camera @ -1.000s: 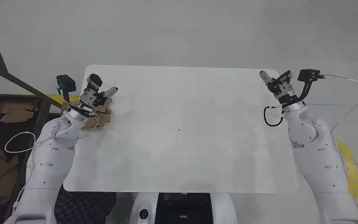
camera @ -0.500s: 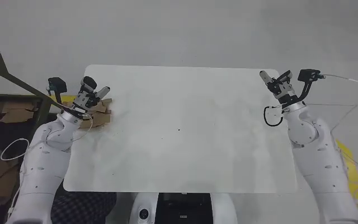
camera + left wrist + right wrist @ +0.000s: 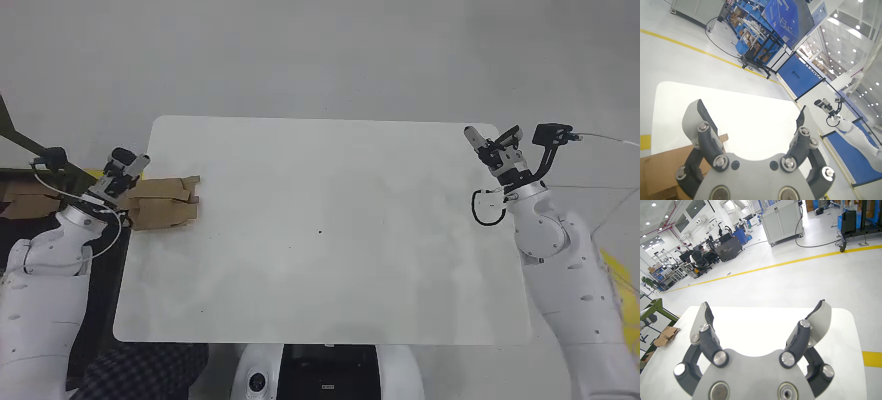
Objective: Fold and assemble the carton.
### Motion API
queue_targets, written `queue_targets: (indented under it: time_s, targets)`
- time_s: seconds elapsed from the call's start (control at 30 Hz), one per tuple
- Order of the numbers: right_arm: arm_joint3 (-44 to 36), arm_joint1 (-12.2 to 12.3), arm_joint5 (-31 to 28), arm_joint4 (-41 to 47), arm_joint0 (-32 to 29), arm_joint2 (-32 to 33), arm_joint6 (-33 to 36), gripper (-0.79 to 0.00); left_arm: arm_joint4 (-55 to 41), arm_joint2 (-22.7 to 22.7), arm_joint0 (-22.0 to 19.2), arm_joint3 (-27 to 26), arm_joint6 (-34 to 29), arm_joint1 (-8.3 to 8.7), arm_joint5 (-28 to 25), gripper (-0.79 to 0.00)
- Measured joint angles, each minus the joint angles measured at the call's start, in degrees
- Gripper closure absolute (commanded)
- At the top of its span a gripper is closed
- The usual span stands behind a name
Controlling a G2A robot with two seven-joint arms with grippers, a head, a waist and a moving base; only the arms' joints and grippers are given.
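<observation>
A flattened brown carton (image 3: 162, 201) lies at the left edge of the white table (image 3: 330, 260), partly hanging past the rim. My left gripper (image 3: 128, 166) hovers just beyond the carton's outer end, off the table's left side, open and holding nothing. From its wrist view, the left gripper (image 3: 752, 113) shows wide-spread fingers, with the carton (image 3: 666, 164) beneath one of them. My right gripper (image 3: 494, 144) stays over the table's far right corner, open and empty. In the right wrist view, the right gripper (image 3: 762, 311) faces the table's far edge, with the distant carton (image 3: 666, 335) off to the left.
More cardboard (image 3: 28, 203) sits on a dark frame left of the table. A black cable loop (image 3: 486, 207) hangs by the right wrist. The other arm (image 3: 829, 110) is visible far off in the left wrist view.
My left arm has drawn back to the left, off the carton and past the table's edge, leaving the carton uncovered. The right arm has not moved.
</observation>
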Motion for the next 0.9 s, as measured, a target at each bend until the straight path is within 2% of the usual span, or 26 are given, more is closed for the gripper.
queue_targets:
  time_s: [0.2,0.37,0.83,0.9]
  targets:
    - [0.0,0.0,0.0,0.0,0.0,0.0,0.0,-0.785,-10.76,-3.39,-1.28,4.95,-9.58,1.28,-0.01,-0.785]
    - [0.0,0.0,0.0,0.0,0.0,0.0,0.0,-0.785,-14.37,-4.15,-2.67,7.56,-16.19,1.96,0.89,-0.785]
    - [0.0,0.0,0.0,0.0,0.0,0.0,0.0,-0.785,-14.26,-4.12,-2.64,7.5,-15.24,1.94,0.87,-0.785]
    - [0.0,0.0,0.0,0.0,0.0,0.0,0.0,-0.785,-14.83,-4.0,-2.47,7.43,-14.42,1.84,2.1,-0.785]
